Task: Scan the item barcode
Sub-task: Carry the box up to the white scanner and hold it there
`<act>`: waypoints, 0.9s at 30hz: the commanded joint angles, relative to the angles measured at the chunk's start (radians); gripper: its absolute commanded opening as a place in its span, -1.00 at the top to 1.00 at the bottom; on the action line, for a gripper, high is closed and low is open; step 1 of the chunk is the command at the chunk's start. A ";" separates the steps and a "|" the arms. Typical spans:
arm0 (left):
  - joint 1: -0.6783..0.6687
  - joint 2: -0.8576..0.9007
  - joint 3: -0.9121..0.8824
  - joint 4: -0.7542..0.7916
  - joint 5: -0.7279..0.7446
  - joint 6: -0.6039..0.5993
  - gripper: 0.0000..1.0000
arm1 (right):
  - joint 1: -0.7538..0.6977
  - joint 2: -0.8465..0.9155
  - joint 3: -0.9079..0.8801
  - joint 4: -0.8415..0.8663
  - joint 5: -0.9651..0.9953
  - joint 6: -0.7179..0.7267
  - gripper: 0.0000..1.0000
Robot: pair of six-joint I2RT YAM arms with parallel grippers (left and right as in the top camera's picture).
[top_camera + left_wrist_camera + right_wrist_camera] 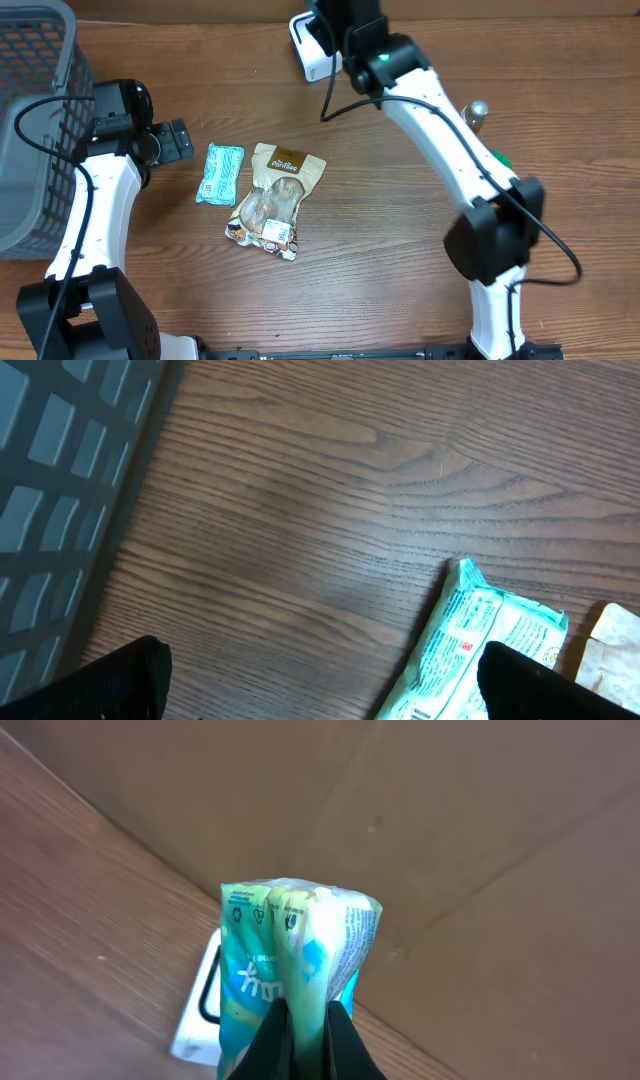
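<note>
Seen from above, reaches with the right arm to 12 o'clock of the table [400, 250], up to the white scanner [308, 48] at the far edge. In the right wrist view, grips a teal-and-green packet [300, 945] in the right gripper [305, 1025] — dark fingers [345, 1045] pressed together on its lower, folded end, with no gap to see between them. Holds this packet upright, crimped top toward 12 o'clock, with small recycling marks and some white lettering on the faces (too small to read, and no barcode to make out from here). Hangs over the scanner, visible at 8 o'clock of the packet and partly hidden behind it; cannot tell whether touching or apart. Behind both, only a brown cardboard wall [450, 840]. On the other side, has the left gripper [180, 140] at 9 o'clock of the table, well above the wood, jaws spread wide and holding nothing — in the left wrist view just two black tips at the bottom corners. At 4 o'clock of that gripper, near but apart, lying flat: a second teal packet [220, 173]. Just beside it at 3 o'clock, near the table's centre: a brown snack pouch [275, 195]. At 10 o'clock, in the corner: a grey basket [40, 60].
</note>
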 commanded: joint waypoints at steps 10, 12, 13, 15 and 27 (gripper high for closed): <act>-0.007 -0.015 0.019 0.001 -0.005 0.011 -0.99 | -0.004 0.230 -0.005 0.279 0.117 -0.161 0.93; -0.007 -0.015 0.019 0.001 -0.005 0.011 -0.99 | -0.004 0.256 -0.005 0.317 0.117 -0.161 0.92; -0.007 -0.015 0.019 0.001 -0.005 0.011 -0.99 | -0.004 0.268 -0.005 0.337 0.118 -0.161 0.93; -0.007 -0.015 0.019 0.001 -0.005 0.011 -0.99 | -0.005 0.288 -0.005 0.366 0.117 -0.161 0.93; -0.007 -0.015 0.019 0.001 -0.005 0.011 -0.99 | -0.009 0.364 -0.005 0.388 0.118 -0.161 0.93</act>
